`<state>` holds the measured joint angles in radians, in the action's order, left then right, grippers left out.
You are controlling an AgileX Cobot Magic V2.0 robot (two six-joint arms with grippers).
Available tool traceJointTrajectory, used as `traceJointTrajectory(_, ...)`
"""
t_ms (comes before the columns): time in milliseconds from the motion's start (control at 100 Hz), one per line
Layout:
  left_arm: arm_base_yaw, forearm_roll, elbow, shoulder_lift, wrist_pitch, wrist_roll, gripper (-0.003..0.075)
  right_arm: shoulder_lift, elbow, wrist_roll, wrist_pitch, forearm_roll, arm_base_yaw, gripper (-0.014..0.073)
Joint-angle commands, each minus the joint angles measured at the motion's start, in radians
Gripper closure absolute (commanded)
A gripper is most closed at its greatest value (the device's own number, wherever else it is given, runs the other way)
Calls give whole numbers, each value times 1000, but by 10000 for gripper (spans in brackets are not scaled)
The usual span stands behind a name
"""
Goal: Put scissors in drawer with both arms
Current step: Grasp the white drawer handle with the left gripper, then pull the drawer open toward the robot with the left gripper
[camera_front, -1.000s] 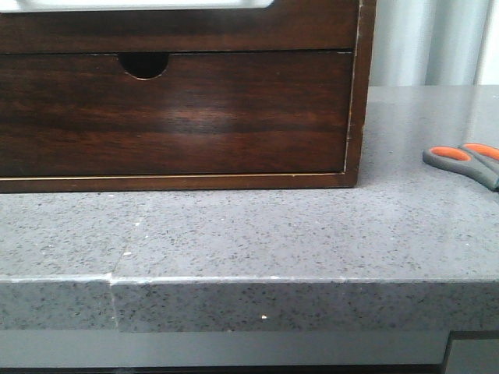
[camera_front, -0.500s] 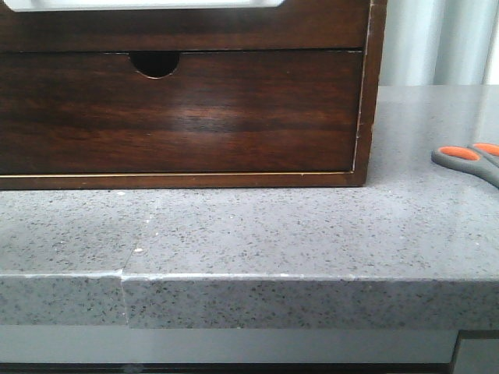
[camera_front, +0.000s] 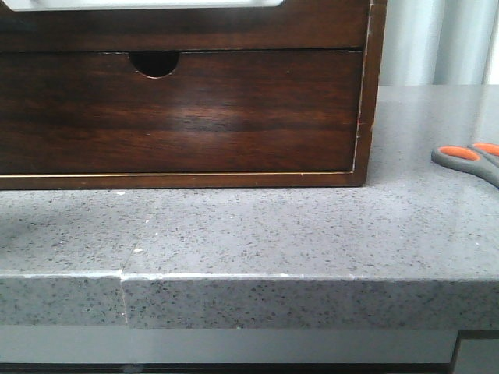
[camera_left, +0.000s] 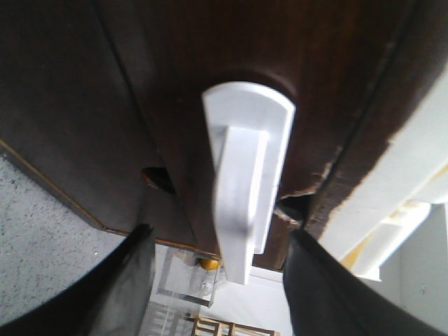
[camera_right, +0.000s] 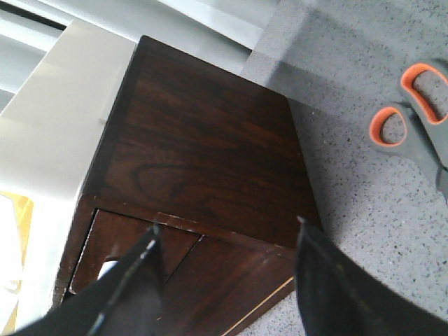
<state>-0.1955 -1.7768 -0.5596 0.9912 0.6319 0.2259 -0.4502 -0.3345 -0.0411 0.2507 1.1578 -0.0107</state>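
The scissors (camera_front: 468,158), grey with orange-lined loops, lie on the counter at the far right, partly cut off by the frame edge. They also show in the right wrist view (camera_right: 413,105). The drawer (camera_front: 179,29) is the low dark front at the top of the cabinet, with a white rim (camera_front: 140,4). In the left wrist view my left gripper (camera_left: 220,231) is open, its black fingers (camera_left: 122,280) on either side of the drawer's white handle piece (camera_left: 245,175) without closing on it. My right gripper (camera_right: 227,224) is open and empty near the cabinet's right front corner. Neither gripper shows in the front view.
Below the drawer is a taller dark front with a half-round finger notch (camera_front: 154,64). The cabinet stands on a grey speckled counter (camera_front: 257,226) whose front edge is close to the camera. A pale wall or curtain (camera_front: 437,39) lies behind on the right.
The cabinet and scissors sit slightly further right in the front view than a second ago. Nothing differs over the last half second.
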Motion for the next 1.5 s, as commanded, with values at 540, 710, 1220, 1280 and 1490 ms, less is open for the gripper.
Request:
traceJointTrajectory(540,-35,-78,-120,97,39,63,531,-12,-28,-8,-25,-18,4,230)
traceJointTrajectory(710,-35,-78,-120,99,37,89,740,-12,-28,-8,-25,-18,4,230)
traceJointTrajectory(1220,-128,-32,-41,-29,-33,78,740,-12,-28,-8,28,-18,4,230)
traceJointTrajectory(1280,-142,-34,-24,-66,-50,54,740,-12,-28,-8,31,-18,4,230)
traceJointTrajectory(1490,-173,-30,50,-187,-78,-3,740,-12,-28,-8,31,-18,4,230)
